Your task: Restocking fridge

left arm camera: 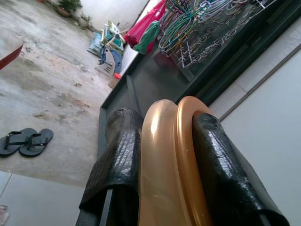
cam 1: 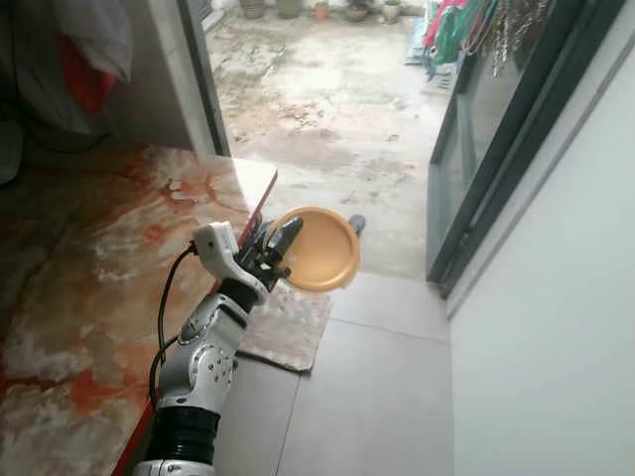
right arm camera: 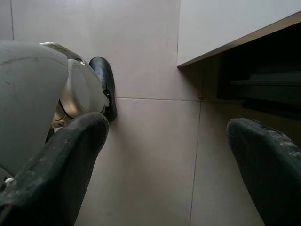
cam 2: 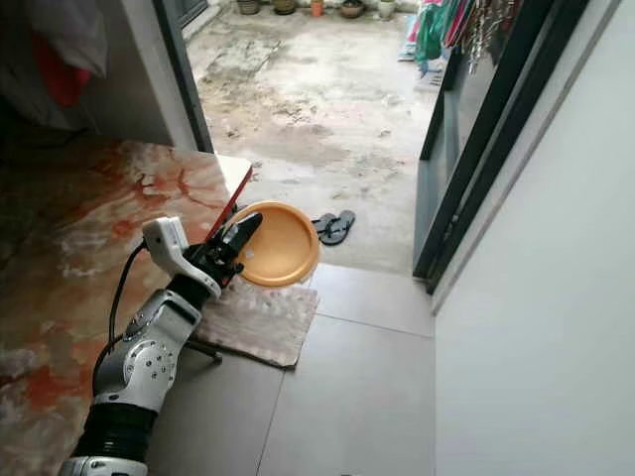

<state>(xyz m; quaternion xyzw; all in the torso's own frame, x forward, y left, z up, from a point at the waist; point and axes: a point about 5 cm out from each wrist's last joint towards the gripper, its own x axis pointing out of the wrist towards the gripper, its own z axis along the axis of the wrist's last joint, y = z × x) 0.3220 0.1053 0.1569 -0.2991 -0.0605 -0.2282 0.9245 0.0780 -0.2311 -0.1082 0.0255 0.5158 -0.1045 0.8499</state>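
An orange plastic tub with a lid hangs in the air past the corner of the marble table, held on edge by my left gripper (cam 1: 282, 250). The two black fingers (left arm camera: 117, 160) clamp the tub between them in the left wrist view. My right gripper (right arm camera: 167, 162) hangs low over the pale floor tiles, its fingers (right arm camera: 61, 165) spread wide with nothing between them.
A red-veined marble table (cam 1: 109, 258) with a red edge fills the left. A worn mat (cam 1: 288, 327) lies on the tiles below the tub. Ahead is a concrete yard with dark flip-flops (cam 2: 330, 227), a dark sliding door frame (cam 1: 486, 169) and a white wall (cam 1: 556, 327) on the right.
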